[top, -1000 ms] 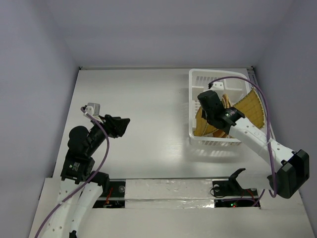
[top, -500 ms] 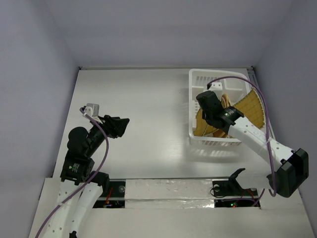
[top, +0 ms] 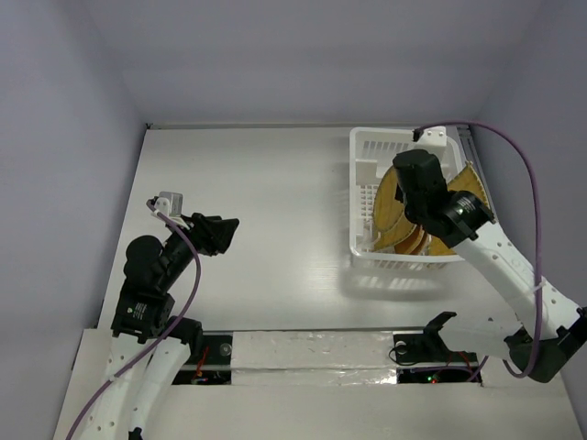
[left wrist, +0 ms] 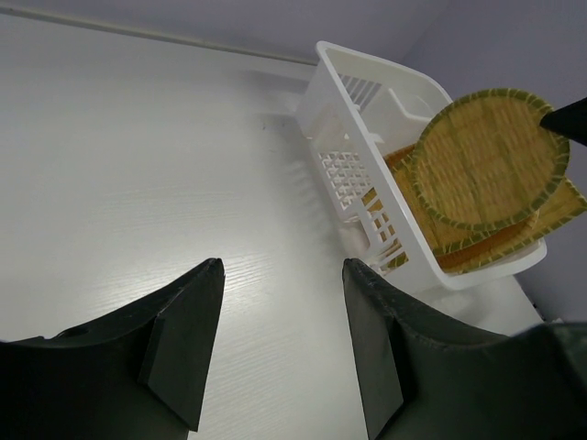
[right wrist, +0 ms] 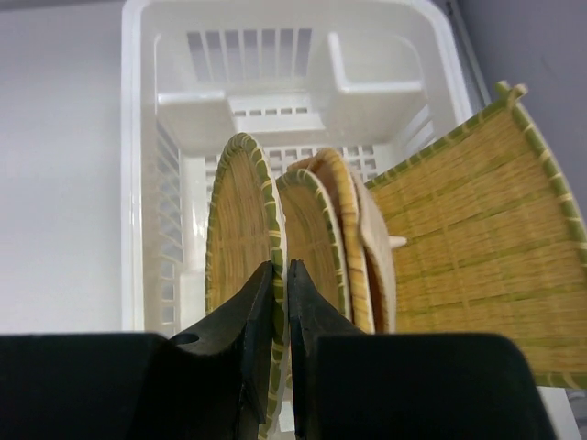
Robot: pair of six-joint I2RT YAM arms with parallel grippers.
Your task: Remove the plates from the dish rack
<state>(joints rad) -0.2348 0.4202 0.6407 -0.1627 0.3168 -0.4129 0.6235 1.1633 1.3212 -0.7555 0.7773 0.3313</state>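
The white dish rack (top: 367, 147) stands at the table's far right. Several tan woven plates stand on edge inside it. My right gripper (top: 408, 194) is shut on the rim of the leftmost round plate (top: 389, 203) and holds it upright above the rack. In the right wrist view the jaws (right wrist: 280, 275) pinch that plate's green rim (right wrist: 240, 220). More round plates (right wrist: 316, 234) and the large square plate (right wrist: 477, 266) stand to its right. My left gripper (top: 223, 234) is open and empty over the table's left side. Its view shows the rack (left wrist: 341, 119) and the lifted plate (left wrist: 486, 156).
The rack has a small divided compartment at its far end (right wrist: 367, 87). The table's back edge meets the wall behind the rack (top: 303, 126). A purple cable (top: 527, 174) loops over the right arm. White tabletop (left wrist: 138, 156) lies between the left gripper and the rack.
My right arm has risen and swung toward the back of the rack, lifting the round plate up and upright. The left arm has not moved.
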